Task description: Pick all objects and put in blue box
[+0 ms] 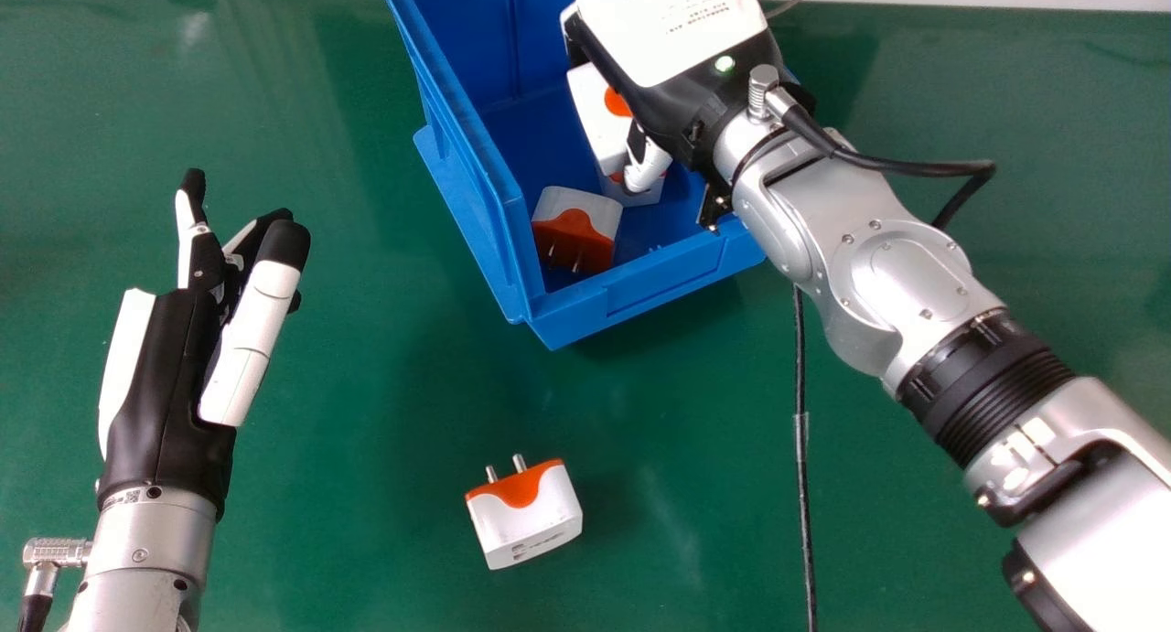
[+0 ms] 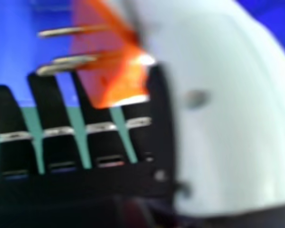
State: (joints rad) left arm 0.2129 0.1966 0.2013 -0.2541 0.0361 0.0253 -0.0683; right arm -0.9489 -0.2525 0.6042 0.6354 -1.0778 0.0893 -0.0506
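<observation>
Pinched between thumb and fingers, the upper adapter (image 1: 590,120) is in your right hand (image 1: 648,167), over the right side of the blue box (image 1: 631,298). The right hand view shows its orange end and metal pins in front of the dark fingers (image 2: 12,152), with the pale thumb (image 2: 228,114) overlapping its other side.

Below that, you have a half-hidden adapter (image 1: 648,196) inside the box, and just beside it a tilted adapter (image 1: 585,207) near the front left corner, its pins facing the front rim.

One loose adapter (image 1: 526,522) sits on the green worktop (image 1: 366,522), apart from the box's front corner, pins pointing toward the box. Your left hand (image 1: 165,376) is over the worktop's left side, fingers loosely extended. A black cable (image 1: 802,467) runs along the worktop, right of the loose adapter.
</observation>
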